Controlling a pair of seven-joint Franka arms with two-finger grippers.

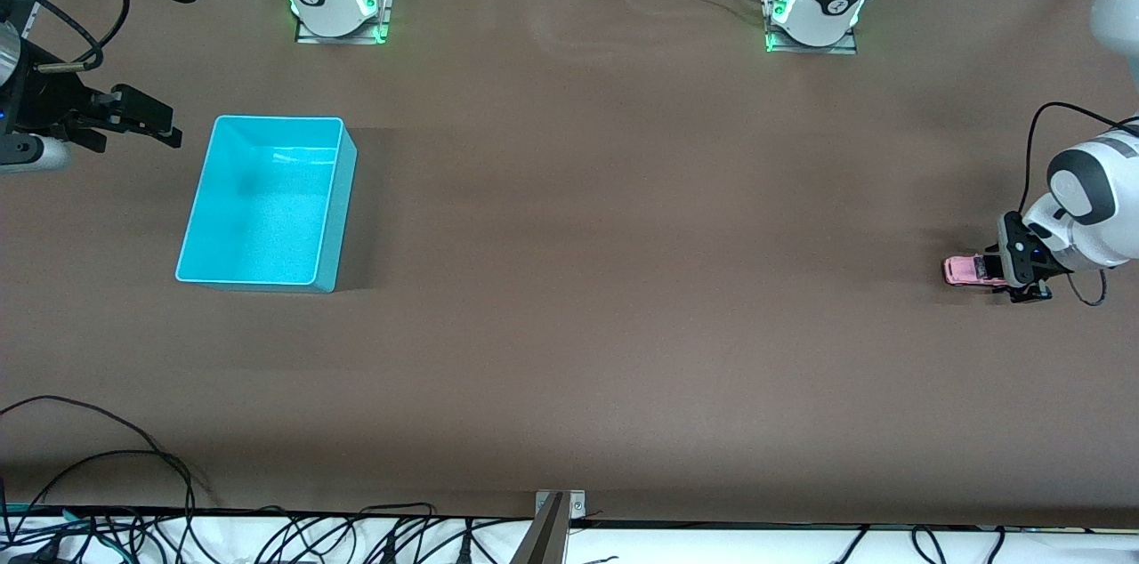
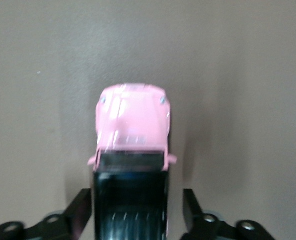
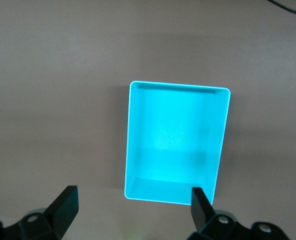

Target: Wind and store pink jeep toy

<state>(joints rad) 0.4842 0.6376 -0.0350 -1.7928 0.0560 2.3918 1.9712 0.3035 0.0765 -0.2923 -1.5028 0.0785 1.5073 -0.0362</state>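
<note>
Left gripper point(image 2: 130, 210) sits low at the table's point(image 1: 569, 324) left-arm end, fingers point(image 2: 79, 209) spread clear of the pink jeep toy point(image 1: 965, 270) standing between them. Right gripper point(image 3: 133, 205) waits spread wide over the table near the turquoise bin point(image 1: 200, 217). No readable lettering shows.

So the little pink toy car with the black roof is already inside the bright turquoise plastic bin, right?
Not quite. The little pink toy car sits on the brown table at the left arm's end, between the left gripper's open fingers. The front view shows the turquoise plastic bin empty, at the right arm's end.
</note>
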